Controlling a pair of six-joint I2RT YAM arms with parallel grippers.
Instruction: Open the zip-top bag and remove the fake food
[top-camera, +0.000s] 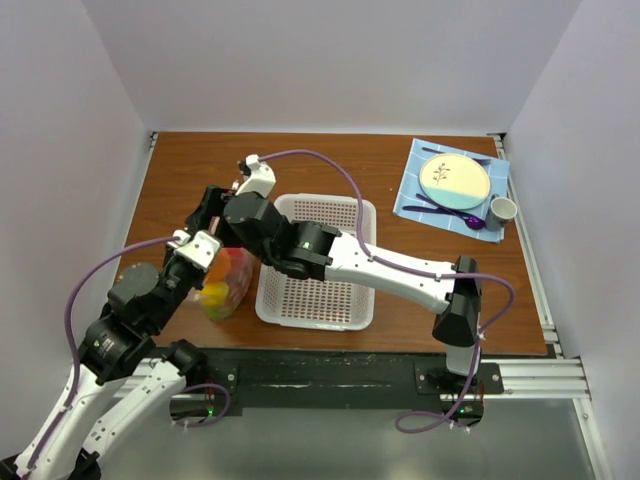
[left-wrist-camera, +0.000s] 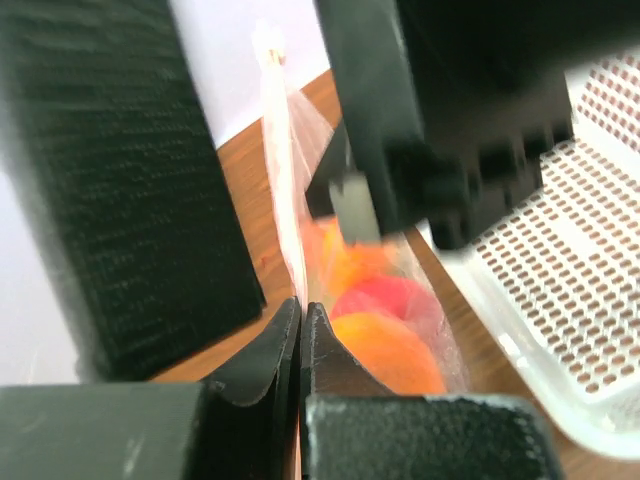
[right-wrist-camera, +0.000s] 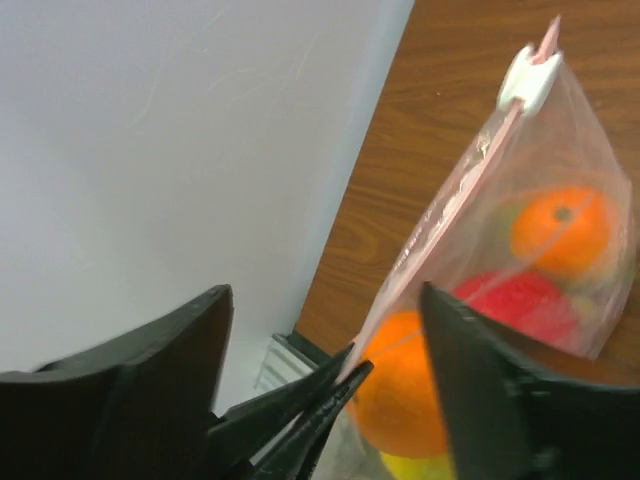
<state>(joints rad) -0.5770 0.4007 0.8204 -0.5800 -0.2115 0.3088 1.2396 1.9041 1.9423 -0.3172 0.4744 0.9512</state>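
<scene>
Left gripper (left-wrist-camera: 300, 345) pinched tight on pink zip strip (right-wrist-camera: 440, 215) of zip-top bag (top-camera: 226, 284) — bag left of centre in top view, just beside white basket (top-camera: 330, 300). Right gripper (right-wrist-camera: 325, 300) spread wide, holding nothing — fake food (right-wrist-camera: 560, 232) inside bag.

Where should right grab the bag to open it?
Likely the white slider at the pink strip's free end, from the strip side, jaws across its faces: it juts clear of the fruit while the left gripper pins the other end.

Left arm (top-camera: 120, 340), right arm (top-camera: 390, 270): link shells were white, joints black and rounded. Purple cables (top-camera: 310, 152) looped alongside both, down to the bases.
</scene>
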